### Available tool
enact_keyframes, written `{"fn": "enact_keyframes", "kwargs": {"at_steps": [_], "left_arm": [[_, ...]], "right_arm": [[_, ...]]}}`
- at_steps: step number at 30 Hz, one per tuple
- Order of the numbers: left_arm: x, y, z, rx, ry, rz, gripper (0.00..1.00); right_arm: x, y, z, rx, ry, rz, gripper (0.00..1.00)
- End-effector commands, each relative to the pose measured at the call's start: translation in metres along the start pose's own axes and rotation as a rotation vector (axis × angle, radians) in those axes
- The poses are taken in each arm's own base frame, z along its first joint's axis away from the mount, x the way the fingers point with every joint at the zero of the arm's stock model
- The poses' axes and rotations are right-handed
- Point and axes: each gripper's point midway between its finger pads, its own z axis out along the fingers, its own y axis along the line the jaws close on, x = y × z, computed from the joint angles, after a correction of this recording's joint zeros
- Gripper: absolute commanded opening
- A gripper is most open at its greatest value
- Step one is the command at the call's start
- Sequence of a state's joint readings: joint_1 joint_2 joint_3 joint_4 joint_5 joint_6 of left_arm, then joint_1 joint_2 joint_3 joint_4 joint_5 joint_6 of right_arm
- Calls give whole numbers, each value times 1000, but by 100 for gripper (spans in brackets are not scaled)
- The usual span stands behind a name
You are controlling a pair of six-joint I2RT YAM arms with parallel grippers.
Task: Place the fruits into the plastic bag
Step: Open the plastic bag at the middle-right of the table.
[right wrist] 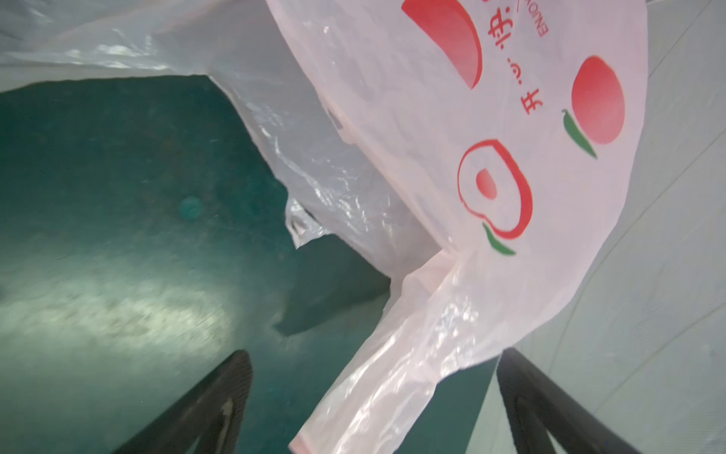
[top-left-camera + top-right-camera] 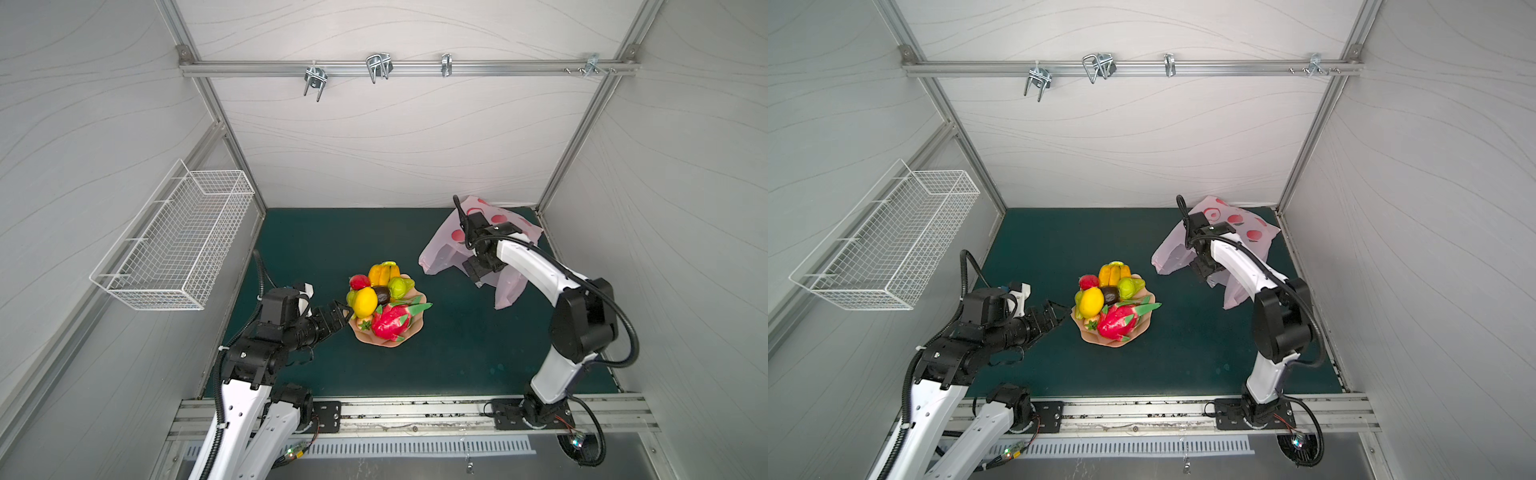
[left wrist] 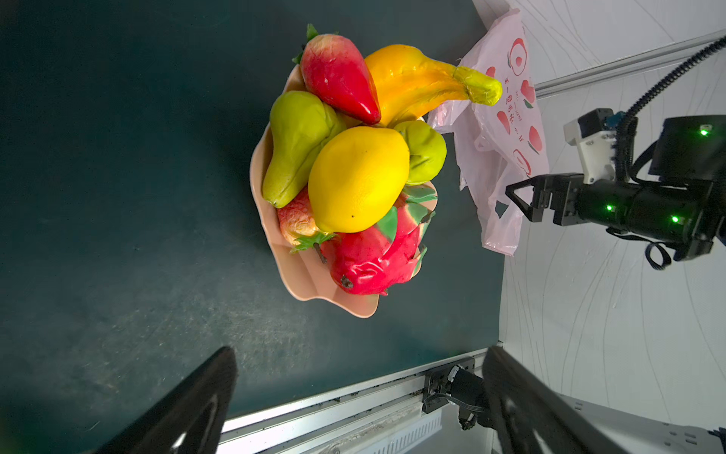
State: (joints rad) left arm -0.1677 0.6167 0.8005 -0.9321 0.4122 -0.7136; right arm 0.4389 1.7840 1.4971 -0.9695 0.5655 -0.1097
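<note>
Fruits (image 2: 365,300) on plate (image 2: 384,341), left jaws wide, empty, near rim, right jaws wide astride plastic bag (image 2: 440,249) handle (image 1: 393,373)

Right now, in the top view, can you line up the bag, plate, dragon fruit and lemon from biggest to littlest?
1. plastic bag
2. plate
3. dragon fruit
4. lemon

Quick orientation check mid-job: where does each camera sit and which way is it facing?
Top views: high at the front, looking down into the cell; left arm, right arm, plate of fruits, plastic bag.
Left wrist: on the left arm, looking past the open left gripper at the fruits; right gripper beyond.
Right wrist: on the right arm, facing the plastic bag's handle between its open fingers.
Shared: every view shows the plastic bag.
</note>
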Motion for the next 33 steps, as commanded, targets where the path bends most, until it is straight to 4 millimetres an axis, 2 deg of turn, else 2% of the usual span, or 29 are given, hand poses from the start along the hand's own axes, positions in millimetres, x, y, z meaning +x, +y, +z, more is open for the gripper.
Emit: {"fn": "enact_keyframes", "kwargs": {"at_steps": [1, 5, 12, 17, 22, 25, 30, 33], "left_arm": [[-4, -9, -9, 19, -25, -1, 100], [-7, -11, -9, 23, -33, 1, 100], [-14, -16, -5, 21, -33, -5, 100], [-18, -19, -4, 20, -32, -4, 100], [-20, -21, -2, 28, -30, -12, 100], [-21, -22, -2, 30, -32, -18, 100], [-23, -23, 2, 35, -30, -19, 99], [-26, -25, 5, 44, -31, -24, 99]], "right_arm": [[-18, -13, 1, 103, -19, -81, 99], [-30, -8, 20, 124, -8, -116, 99], [-49, -13, 41, 166, -13, -132, 98], [-54, -24, 59, 221, -3, -136, 98], [-50, -35, 77, 231, 22, -108, 93], [-48, -40, 84, 244, 35, -95, 83], [-52, -42, 83, 265, 24, -91, 52], [-54, -45, 71, 286, 8, -78, 31]]}}
